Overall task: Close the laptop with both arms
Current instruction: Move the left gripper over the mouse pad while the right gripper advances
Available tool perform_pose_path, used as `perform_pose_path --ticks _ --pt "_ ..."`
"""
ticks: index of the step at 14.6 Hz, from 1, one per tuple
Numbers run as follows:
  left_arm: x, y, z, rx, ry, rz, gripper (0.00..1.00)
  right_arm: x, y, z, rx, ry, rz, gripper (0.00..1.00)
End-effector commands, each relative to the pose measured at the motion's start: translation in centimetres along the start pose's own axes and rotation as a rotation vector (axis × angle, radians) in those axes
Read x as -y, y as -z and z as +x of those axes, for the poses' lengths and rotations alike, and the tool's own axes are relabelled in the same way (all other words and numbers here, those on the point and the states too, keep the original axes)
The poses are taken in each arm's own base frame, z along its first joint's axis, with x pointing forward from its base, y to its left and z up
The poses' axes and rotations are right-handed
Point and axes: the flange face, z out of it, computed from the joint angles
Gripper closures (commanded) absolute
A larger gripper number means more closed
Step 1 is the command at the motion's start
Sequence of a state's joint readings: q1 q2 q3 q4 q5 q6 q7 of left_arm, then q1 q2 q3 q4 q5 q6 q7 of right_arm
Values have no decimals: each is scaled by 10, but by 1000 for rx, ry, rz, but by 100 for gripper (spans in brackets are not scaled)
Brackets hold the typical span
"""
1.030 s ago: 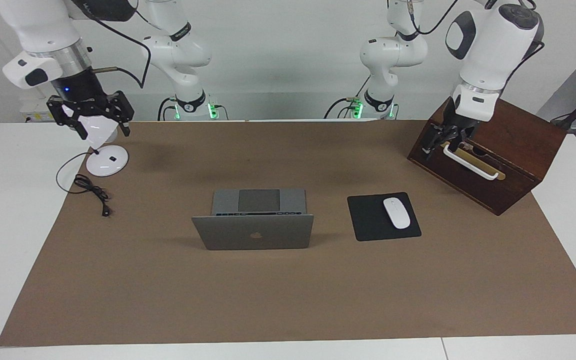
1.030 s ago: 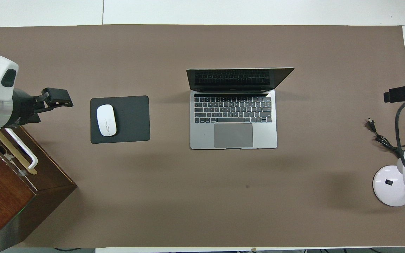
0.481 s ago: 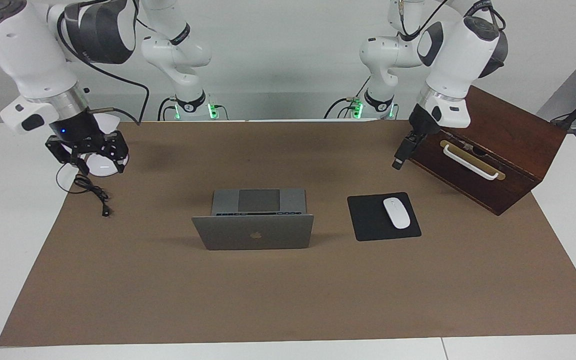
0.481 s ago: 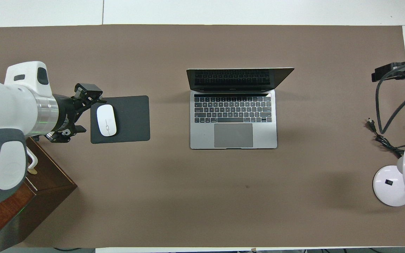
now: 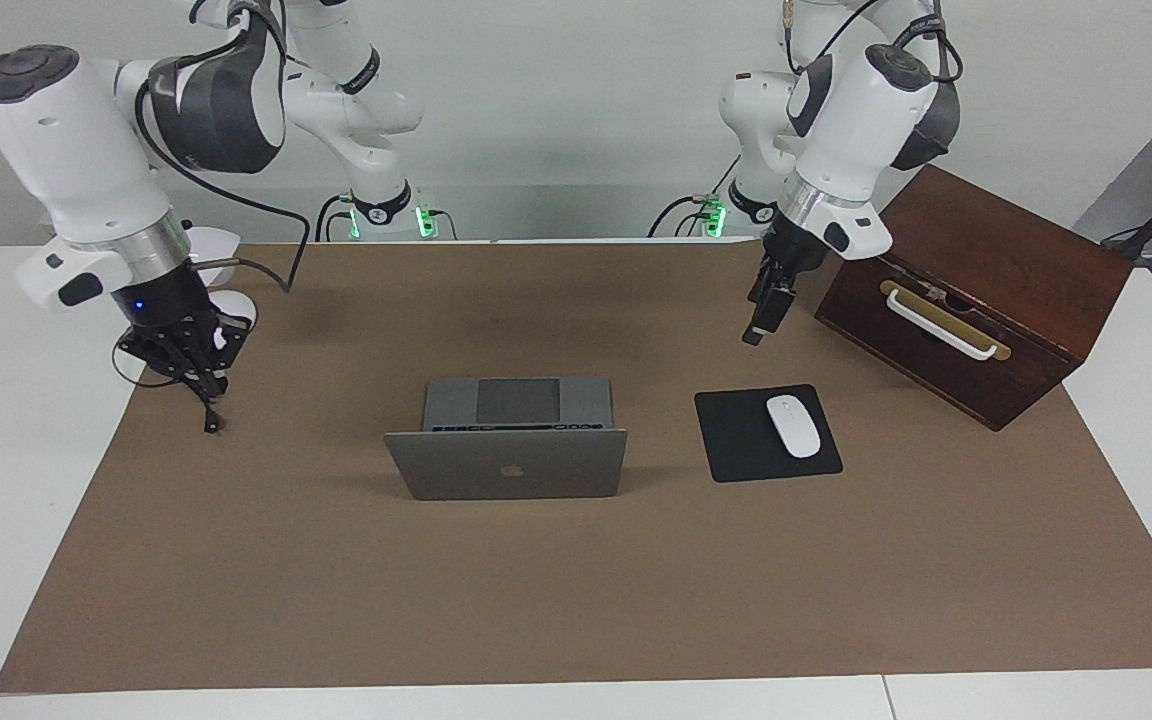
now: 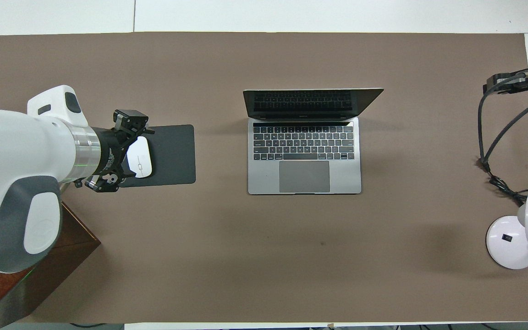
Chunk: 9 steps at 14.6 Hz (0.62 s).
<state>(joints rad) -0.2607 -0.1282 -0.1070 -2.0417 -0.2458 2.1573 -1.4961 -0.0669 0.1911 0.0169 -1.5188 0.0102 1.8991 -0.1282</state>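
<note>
While thin silver-grey laptop (image 5: pixel 506 462) sits open, left gripper (image 5: pixel 754 332) hangs fingers apart, right gripper (image 5: pixel 204 386) pinched closed, both holding nothing.

laptop (image 5: pixel 506 463) stands open mid-mat; right gripper (image 5: pixel 204 383), fingertips together, hangs at its ten o'clock, left gripper (image 5: pixel 762 320) at two o'clock.

White arms (image 5: pixel 86 150), grey covers, blk cables.
</note>
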Motion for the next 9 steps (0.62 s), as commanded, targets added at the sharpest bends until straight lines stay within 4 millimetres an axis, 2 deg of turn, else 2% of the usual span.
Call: perform_pose_path --ticks 1,7,8,9 --pt "16 -19 -29 62 177 -56 0 4 0 27 -19 39 -27 100" --pt "19 -54 -30 122 401 -92 0 42 -22 70 -48 4 -45 100" --pt "20 -68 -29 154 484 -77 7 51 -26 76 -55 2 -49 100" --pt "18 -75 -25 191 575 -88 30 58 -30 82 -63 3 -57 100"
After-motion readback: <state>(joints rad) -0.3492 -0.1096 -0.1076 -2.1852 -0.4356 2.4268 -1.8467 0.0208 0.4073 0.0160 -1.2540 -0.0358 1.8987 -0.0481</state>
